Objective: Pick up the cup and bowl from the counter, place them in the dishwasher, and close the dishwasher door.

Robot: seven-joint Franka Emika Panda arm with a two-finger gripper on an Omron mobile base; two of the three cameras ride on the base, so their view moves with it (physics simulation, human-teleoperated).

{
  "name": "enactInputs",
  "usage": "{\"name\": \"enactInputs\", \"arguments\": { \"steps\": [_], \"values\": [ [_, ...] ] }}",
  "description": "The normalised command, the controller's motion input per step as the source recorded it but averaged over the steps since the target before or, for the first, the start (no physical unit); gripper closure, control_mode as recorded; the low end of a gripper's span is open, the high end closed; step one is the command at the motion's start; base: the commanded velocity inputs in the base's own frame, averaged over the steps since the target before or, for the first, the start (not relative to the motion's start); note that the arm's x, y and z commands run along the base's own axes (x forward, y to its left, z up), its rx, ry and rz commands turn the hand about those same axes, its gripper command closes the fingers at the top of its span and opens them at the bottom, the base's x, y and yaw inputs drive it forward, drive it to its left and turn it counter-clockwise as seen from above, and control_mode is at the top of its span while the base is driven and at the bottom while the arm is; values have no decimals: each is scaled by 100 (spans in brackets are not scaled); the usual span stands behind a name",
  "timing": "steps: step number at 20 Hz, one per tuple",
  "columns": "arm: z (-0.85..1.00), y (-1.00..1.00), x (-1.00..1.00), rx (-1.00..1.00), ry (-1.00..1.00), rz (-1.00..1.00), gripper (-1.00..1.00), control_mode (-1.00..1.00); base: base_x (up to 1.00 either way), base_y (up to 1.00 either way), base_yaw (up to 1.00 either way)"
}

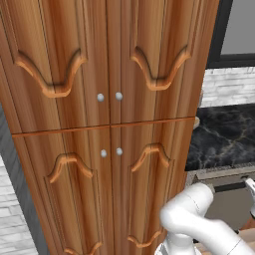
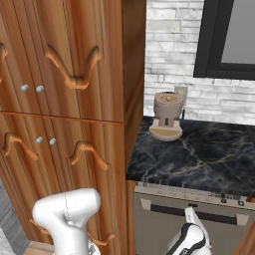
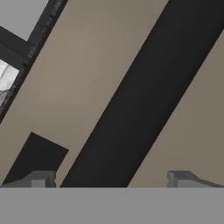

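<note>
Mo: Closest thing to the cameras is the white arm (image 2: 67,214), a big rounded joint low down in both base views. What's around it?

Jay: Going left to right in the right base view, first there's the tall carved wooden cabinet (image 2: 60,124). It has two pairs of doors, all closed, with little round silver knobs (image 2: 25,88). Right beside it is the counter (image 2: 199,154), the black marble-look slab with white veins. A small beige object (image 2: 167,117) sits at the back of it, near the cabinet's side and just in front of the white brick wall (image 2: 169,45). There's a dark-framed window (image 2: 209,40) up top on the right.

Mo: And the dishwasher?

Jay: The dishwasher (image 2: 149,199) is directly under the counter. The dishwasher door (image 2: 154,231) looks nearly upright but still slightly open, a plain grey-beige panel with a lighter strip along the top and a dark handle bar (image 2: 174,211) across it.

Mo: Where's the gripper?

Jay: The gripper (image 3: 112,180) is low down, right up against that door. In the hand view the beige panel is very close, with the dark bar running diagonally across it. The two fingertips (image 3: 41,179) are spread wide apart with nothing clamped between them. I can't tell whether they touch the door or the bar.
</note>
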Motion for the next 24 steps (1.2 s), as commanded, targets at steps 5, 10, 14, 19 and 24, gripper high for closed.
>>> {"name": "enactInputs", "arguments": {
  "steps": [5,10,14,19,24],
  "values": [
    [-20,-12,45,0,0,0,-100,-100,0,0,0],
    [-24,-13,45,0,0,0,-100,-100,0,0,0],
    [-22,-12,46,0,-1,0,-100,-100,0,0,0],
    [-21,-11,56,0,0,0,-100,-100,0,0,0],
    [-21,-12,75,0,0,0,-100,-100,0,0,0]
  ]
}}
